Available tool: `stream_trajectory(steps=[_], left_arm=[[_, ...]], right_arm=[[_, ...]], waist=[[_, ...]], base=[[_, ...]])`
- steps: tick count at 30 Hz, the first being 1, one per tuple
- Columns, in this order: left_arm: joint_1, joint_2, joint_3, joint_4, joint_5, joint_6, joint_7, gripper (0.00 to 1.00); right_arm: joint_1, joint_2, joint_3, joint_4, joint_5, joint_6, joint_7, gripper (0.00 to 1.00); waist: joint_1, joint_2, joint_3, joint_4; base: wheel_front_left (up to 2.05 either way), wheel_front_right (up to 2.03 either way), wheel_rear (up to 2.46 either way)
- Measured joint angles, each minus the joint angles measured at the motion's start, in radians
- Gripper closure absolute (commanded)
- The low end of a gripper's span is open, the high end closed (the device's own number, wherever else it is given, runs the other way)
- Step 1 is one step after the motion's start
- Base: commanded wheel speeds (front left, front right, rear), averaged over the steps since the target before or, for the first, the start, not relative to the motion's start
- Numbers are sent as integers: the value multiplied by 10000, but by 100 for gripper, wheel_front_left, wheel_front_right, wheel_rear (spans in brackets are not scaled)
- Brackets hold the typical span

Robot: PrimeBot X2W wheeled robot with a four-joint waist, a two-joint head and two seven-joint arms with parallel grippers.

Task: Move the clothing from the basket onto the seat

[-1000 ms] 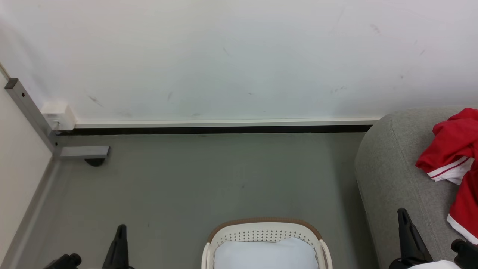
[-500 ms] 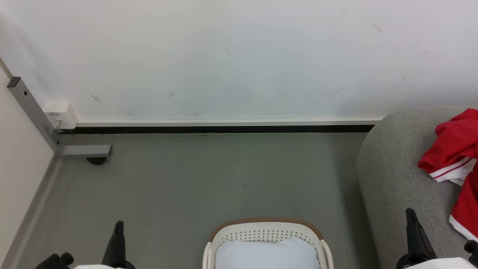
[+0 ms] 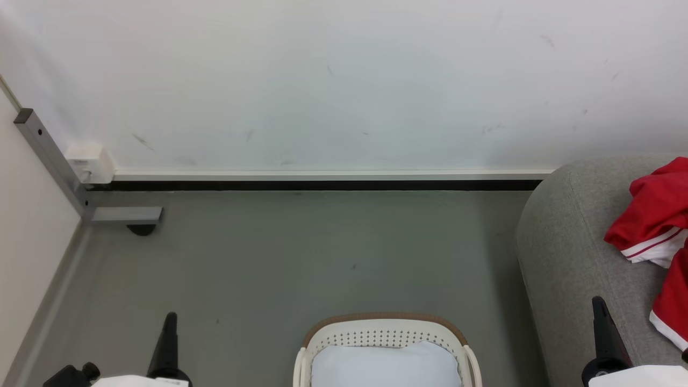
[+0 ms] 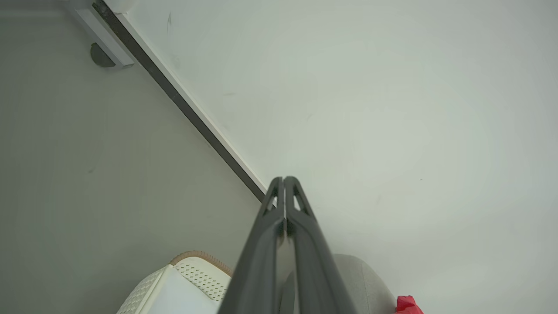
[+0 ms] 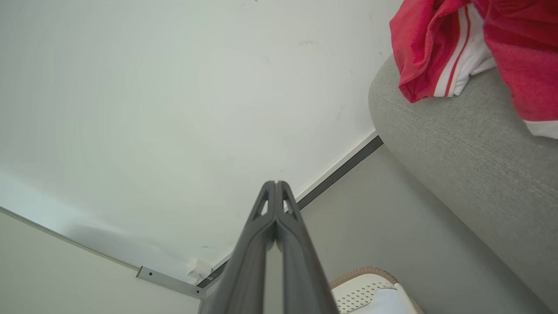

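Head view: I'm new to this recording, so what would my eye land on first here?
The bright red clothing with white striped trim, draped on the grey sofa at the right edge, stands out first against the pale wall and floor. Next comes the white basket with a brown rim at the bottom centre, holding something pale.

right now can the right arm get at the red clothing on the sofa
Probably yes: the right gripper sits by the grey sofa, and nothing stands between it and the red clothing. Its jaws are shut and must open first.
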Motion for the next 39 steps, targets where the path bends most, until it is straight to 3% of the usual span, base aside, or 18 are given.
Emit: stream_trajectory(steps=[39], left_arm=[[-283,21,148,-203,-3758,0,1005,100]], right_arm=[[-220,8,-562,0,3695,0,995,100]], waist=[[0,0,44,172]], base=[[0,0,0]])
